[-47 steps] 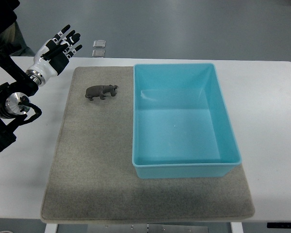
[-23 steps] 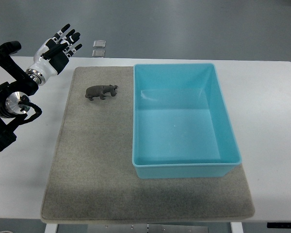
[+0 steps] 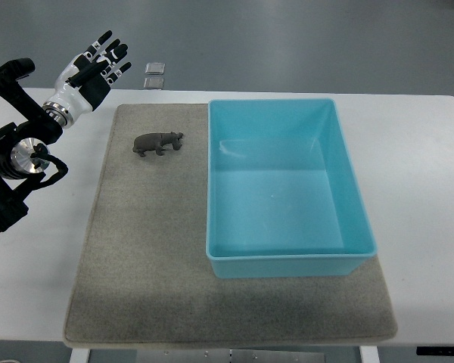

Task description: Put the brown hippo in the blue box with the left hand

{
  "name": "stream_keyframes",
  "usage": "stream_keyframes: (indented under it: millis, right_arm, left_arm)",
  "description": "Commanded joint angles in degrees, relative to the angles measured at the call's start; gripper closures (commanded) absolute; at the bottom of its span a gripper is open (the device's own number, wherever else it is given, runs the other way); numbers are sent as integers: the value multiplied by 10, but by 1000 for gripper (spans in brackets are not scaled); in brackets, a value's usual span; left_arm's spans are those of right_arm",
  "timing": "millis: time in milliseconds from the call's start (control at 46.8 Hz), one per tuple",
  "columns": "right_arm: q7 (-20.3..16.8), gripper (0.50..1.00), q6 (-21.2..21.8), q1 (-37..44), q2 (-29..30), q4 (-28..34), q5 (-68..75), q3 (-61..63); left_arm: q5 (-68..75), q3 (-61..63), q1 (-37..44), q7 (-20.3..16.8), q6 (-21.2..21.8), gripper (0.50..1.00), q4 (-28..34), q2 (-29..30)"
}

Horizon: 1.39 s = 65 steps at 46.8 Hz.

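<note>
A small brown hippo (image 3: 158, 143) stands on the grey mat (image 3: 151, 249), near its far left corner, head toward the blue box. The blue box (image 3: 285, 187) sits open and empty on the mat's right part. My left hand (image 3: 94, 68) is up at the far left of the table, left of and beyond the hippo, well apart from it. Its fingers are spread and hold nothing. The right arm is out of view.
The mat lies on a white table (image 3: 431, 189). Two small square tiles (image 3: 154, 74) lie on the floor beyond the table's far edge. My left arm's black joints (image 3: 19, 155) fill the left edge.
My left hand has lifted slightly up and away, and a little to the right. The hippo and box have not moved.
</note>
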Motion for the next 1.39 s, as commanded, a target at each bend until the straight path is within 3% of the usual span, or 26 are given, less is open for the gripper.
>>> stream_keyframes:
  millis: [0, 192, 406, 962, 1155, 1368]
  right_arm:
    - [0, 564, 0, 0, 0, 0, 0, 0]
    - [0, 564, 0, 0, 0, 0, 0, 0]
    - [0, 564, 0, 0, 0, 0, 0, 0]
    - [0, 564, 0, 0, 0, 0, 0, 0]
    - [0, 564, 0, 0, 0, 0, 0, 0]
    - [0, 564, 0, 0, 0, 0, 0, 0]
  left_arm:
    - [5, 2, 0, 0, -10, 504, 1, 3]
    - [7, 4, -4, 0, -47, 504, 16, 3]
    - [7, 27, -20, 0, -51, 504, 18, 7]
    - [20, 171, -60, 0, -128, 501, 11, 57]
    - [23, 172, -65, 2, -128, 504, 13, 60]
    - [40, 232, -100, 0, -98, 506, 13, 61]
